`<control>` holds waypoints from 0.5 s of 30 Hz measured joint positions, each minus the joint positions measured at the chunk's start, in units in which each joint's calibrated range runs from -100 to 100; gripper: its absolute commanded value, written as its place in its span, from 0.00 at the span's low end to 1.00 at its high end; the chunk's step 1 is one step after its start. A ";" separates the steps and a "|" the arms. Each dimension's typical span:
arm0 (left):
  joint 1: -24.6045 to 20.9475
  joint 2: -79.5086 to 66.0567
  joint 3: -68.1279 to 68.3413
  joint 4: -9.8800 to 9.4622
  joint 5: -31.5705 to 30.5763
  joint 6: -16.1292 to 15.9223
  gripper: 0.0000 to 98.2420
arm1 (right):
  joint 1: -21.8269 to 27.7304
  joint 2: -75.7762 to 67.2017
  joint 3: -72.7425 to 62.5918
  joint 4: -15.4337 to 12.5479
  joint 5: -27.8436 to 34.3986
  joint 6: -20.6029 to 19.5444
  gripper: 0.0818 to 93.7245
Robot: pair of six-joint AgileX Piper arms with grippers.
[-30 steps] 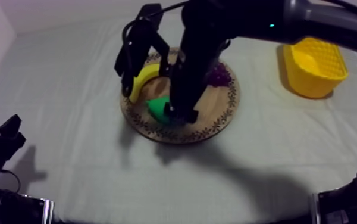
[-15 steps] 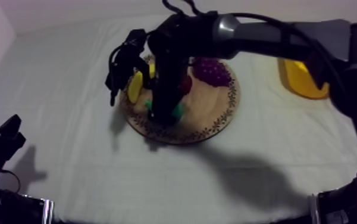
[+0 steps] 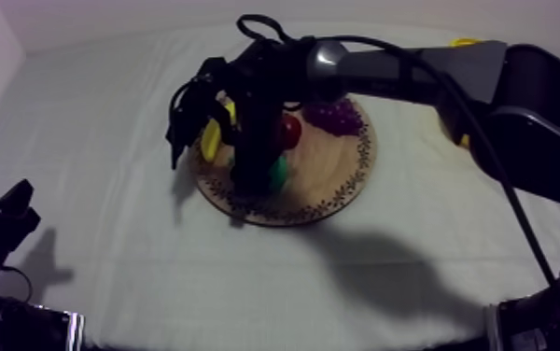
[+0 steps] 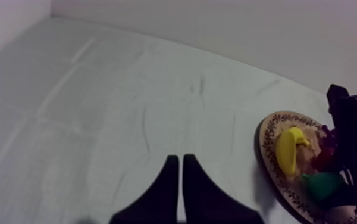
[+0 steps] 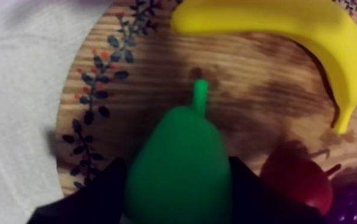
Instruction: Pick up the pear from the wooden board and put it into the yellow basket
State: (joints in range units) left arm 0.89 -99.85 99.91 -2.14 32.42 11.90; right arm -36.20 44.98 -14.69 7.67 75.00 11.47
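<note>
Across the grey-white worktop [image 3: 106,187], my right pincer [image 5: 178,196] is now closing around the pear [image 5: 178,161] (over the wooden board [image 5: 252,89]); lifting seems next.

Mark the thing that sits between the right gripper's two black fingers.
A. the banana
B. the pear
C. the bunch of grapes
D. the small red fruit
B: in the right wrist view the green pear fills the gap between the right gripper and its fingers, which close on its sides over the wooden board; the banana lies apart, beyond the pear's stem.
</note>
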 measured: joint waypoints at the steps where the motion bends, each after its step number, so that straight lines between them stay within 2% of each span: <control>1: 0.00 0.00 0.00 0.00 0.00 0.00 0.00 | 0.03 0.00 0.00 0.11 0.00 -0.11 0.42; 9: 0.00 0.00 0.00 0.00 0.00 0.00 0.00 | -0.69 -4.60 2.75 1.03 -0.09 -1.35 0.42; 15: 0.00 0.00 0.00 0.00 0.00 0.00 0.00 | -1.22 -12.10 3.15 1.06 2.45 -1.51 0.42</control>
State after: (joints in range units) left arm 0.89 -99.85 99.91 -2.14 32.42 11.90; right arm -37.42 32.88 -11.54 8.74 77.44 9.97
